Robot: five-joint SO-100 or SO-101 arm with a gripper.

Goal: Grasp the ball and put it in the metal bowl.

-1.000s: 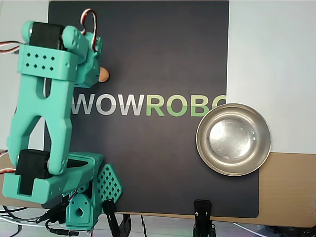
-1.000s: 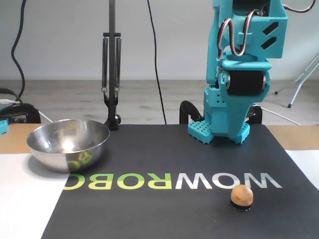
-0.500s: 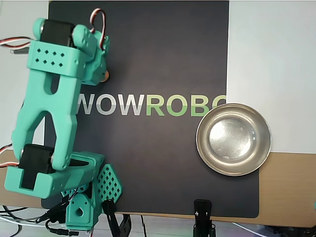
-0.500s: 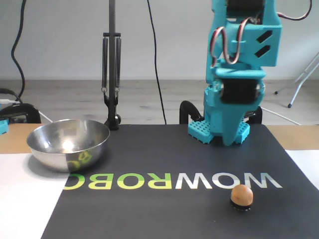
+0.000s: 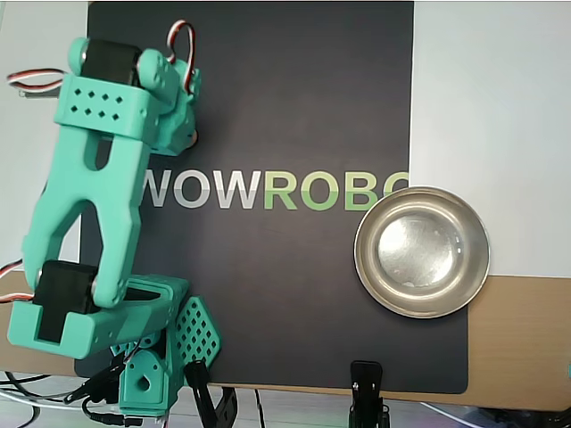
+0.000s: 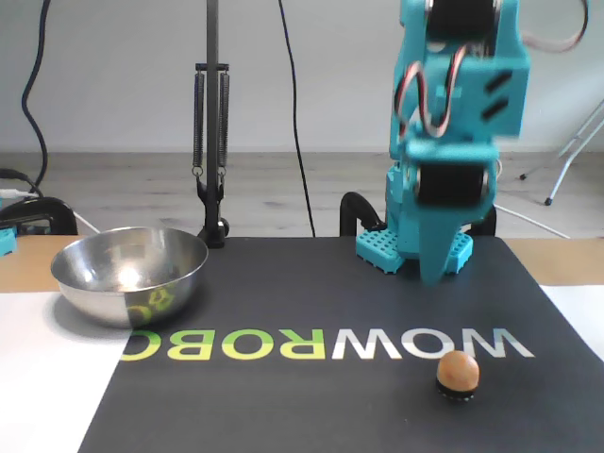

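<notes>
The peach-orange ball rests on a small dark ring on the black mat, at the front right of the fixed view. My teal gripper hangs above and behind it, pointing down and not touching it. The gripper is blurred, and its jaws read as a single wedge, so their state is unclear. In the overhead view the arm covers the ball and the gripper's tips. The metal bowl stands empty at the mat's right edge, and shows at the left in the fixed view.
The black mat carries WOWROBO lettering. The arm's base sits at the lower left of the overhead view. A black clamp grips the table's edge on the arm's side, and a spring-arm stand rises behind the bowl. White paper lies right of the mat.
The arm's wrist has swung further over the ball in the overhead view, hiding it. In the fixed view the gripper has turned and dipped slightly. Ball and bowl have not moved.
</notes>
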